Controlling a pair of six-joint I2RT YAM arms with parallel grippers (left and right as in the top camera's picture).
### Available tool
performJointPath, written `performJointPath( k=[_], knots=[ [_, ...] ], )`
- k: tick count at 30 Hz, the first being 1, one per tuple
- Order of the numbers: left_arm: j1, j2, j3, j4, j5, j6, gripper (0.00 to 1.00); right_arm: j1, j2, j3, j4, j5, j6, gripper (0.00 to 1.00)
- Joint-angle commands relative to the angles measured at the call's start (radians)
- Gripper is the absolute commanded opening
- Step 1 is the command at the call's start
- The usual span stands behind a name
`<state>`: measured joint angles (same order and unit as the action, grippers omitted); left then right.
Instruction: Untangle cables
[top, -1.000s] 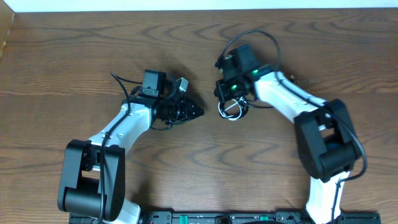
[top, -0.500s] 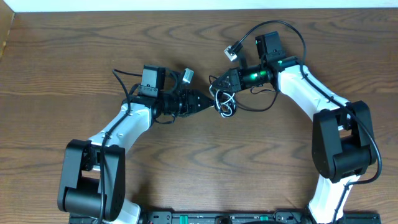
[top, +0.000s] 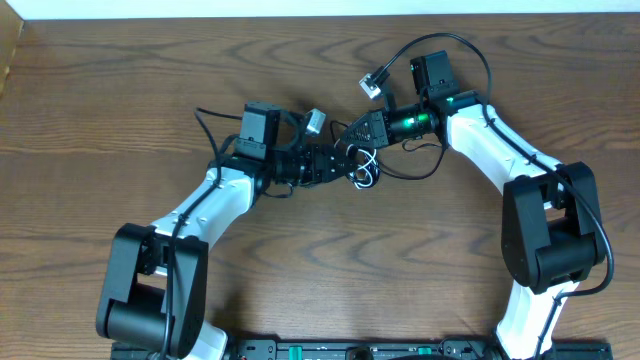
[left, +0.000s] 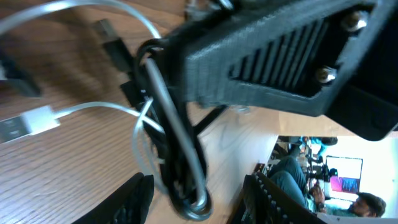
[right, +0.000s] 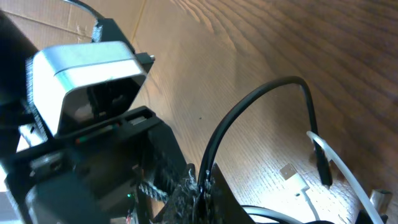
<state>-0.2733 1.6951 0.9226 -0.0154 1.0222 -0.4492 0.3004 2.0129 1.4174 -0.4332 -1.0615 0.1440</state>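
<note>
At left gripper: parted either side of the cables, grasping nothing. At right gripper, just far-right of it: clenched on the same knot, mid-table. Risks closing on both cords together and cinching the tangle. Risks pinching the right fingers, so close. Risks dragging the white plug if pulled hard.

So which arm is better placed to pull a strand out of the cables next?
Left, I'd say. The left claw is open with the cables hanging between its fingers, while the right claw is shut on them, anchoring the tangle.
</note>
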Motion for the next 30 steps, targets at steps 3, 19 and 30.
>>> performJointPath(
  k=[3,19,30],
  knots=[
    [-0.015,0.003,0.010,0.021,-0.007,-0.001,0.37,0.004,-0.026,0.008,-0.005,-0.037,-0.019,0.01],
    [-0.020,0.005,0.001,0.016,-0.186,-0.001,0.40,0.004,-0.026,0.008,-0.005,-0.037,-0.019,0.01],
    [-0.059,0.013,-0.016,0.017,-0.256,0.003,0.49,0.004,-0.026,0.008,-0.005,-0.037,-0.019,0.01]
  ],
)
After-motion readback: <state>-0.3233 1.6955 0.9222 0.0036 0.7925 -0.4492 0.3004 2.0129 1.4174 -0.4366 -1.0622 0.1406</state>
